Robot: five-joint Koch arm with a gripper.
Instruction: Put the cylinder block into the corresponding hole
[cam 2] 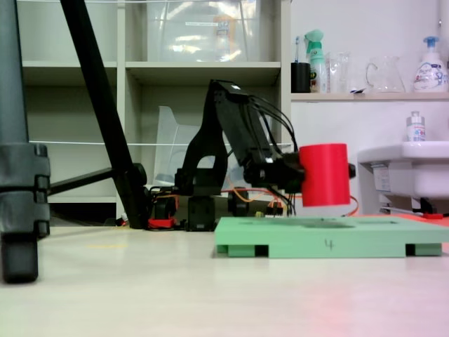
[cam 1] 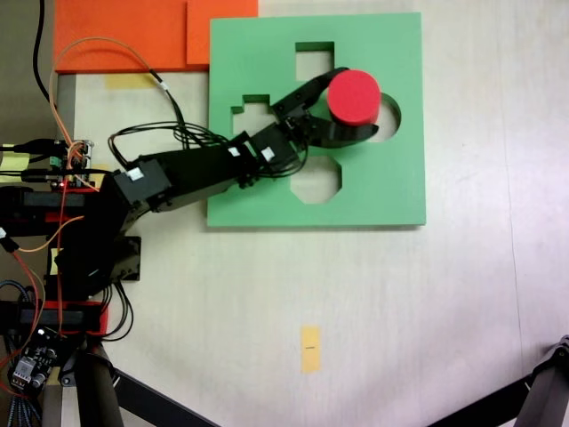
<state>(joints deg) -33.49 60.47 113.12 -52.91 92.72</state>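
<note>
The red cylinder block (cam 1: 354, 96) (cam 2: 325, 174) hangs upright just above the green foam board (cam 1: 267, 62) (cam 2: 309, 242), held between the black jaws of my gripper (cam 1: 356, 105) (cam 2: 309, 179). From above, it covers only the upper-left part of the round hole (cam 1: 392, 120), much of which shows at the cylinder's lower right. In the low side view the cylinder's bottom stands a little clear of the board's top face. The gripper reaches in from the left across the board.
The board also has a square cut-out (cam 1: 315, 59), a stepped cut-out (cam 1: 251, 111) and an octagonal cut-out (cam 1: 317, 182). Orange foam pieces (cam 1: 124, 36) lie at the top left. A yellow tape mark (cam 1: 309, 347) sits on the table. Tripod legs (cam 1: 542, 391) stand at the bottom corners.
</note>
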